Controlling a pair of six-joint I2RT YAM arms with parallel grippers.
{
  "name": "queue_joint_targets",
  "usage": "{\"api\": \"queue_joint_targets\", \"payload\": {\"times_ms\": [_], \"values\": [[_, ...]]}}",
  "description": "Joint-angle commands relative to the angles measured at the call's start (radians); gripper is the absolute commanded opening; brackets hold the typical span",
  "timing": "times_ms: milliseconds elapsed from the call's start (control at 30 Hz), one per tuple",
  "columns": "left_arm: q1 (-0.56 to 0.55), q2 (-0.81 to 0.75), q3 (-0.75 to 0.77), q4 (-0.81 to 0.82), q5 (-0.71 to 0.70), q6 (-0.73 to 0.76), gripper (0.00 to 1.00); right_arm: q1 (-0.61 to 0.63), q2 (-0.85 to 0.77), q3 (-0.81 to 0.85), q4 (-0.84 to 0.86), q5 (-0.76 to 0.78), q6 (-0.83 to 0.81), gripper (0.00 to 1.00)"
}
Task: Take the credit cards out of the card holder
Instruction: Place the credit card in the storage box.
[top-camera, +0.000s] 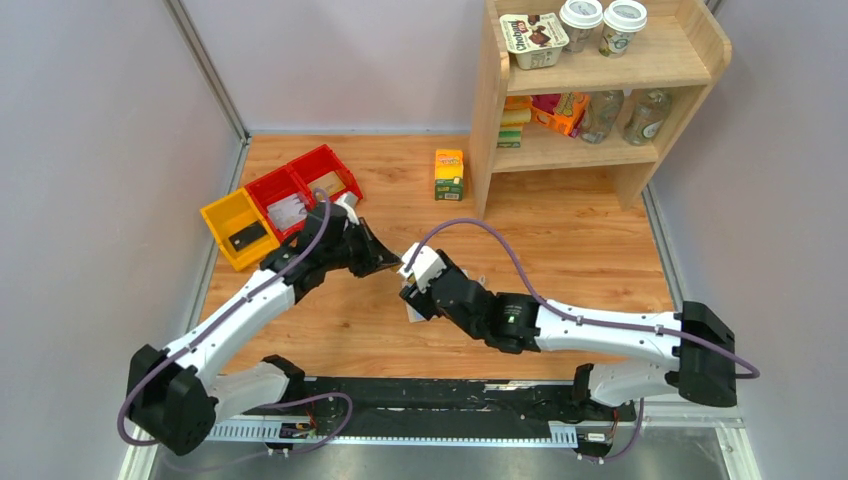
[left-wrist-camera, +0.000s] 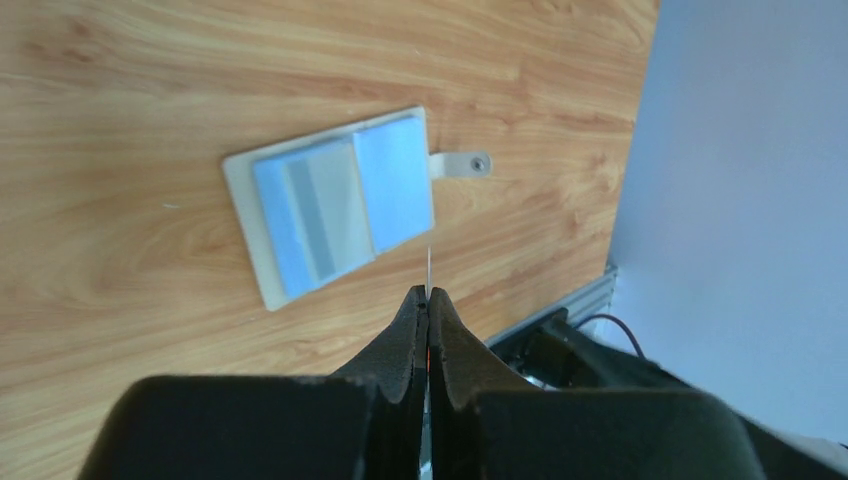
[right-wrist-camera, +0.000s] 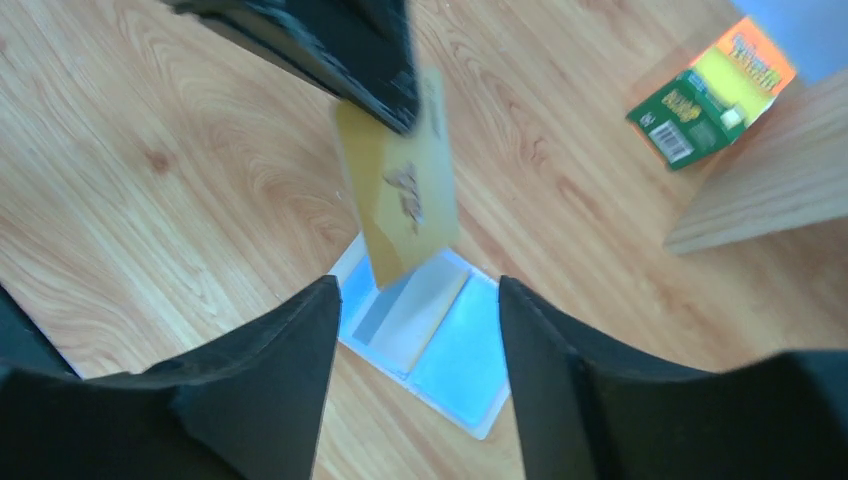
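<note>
Right wrist: left gripper (right-wrist-camera: 395, 105) clamps a gold card (right-wrist-camera: 405, 205), right gripper (right-wrist-camera: 417, 285) spread; it is already clear of the holder (right-wrist-camera: 460, 365).

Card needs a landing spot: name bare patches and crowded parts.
Bare: wood between the shelf and the right arm; near strip between it and the left arm. Crowded: bins back left; mid-table, the left gripper holding a card near the card holder.
</note>
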Motion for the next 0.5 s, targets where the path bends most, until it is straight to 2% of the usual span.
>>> {"api": "queue_joint_targets", "payload": {"times_ms": [0, 167, 300, 467], "values": [[0.076, -0.128, -0.049, 0.027, -0.084, 0.121, 0.0, -0.087, -0.074, -0.029, -0.013, -0.13, 0.209, 0.68], [0.174, -0.288, -0.16, 0.047, -0.182, 0.172, 0.0, -0.261, -0.144, -0.127, 0.008, -0.324, 0.36, 0.81], [0.225, -0.447, -0.25, 0.111, -0.332, 0.238, 0.0, -0.387, -0.198, -0.213, 0.06, -0.478, 0.439, 0.91], [0.309, -0.59, -0.278, 0.116, -0.471, 0.322, 0.0, -0.468, -0.223, -0.302, 0.149, -0.625, 0.486, 0.98]]}}
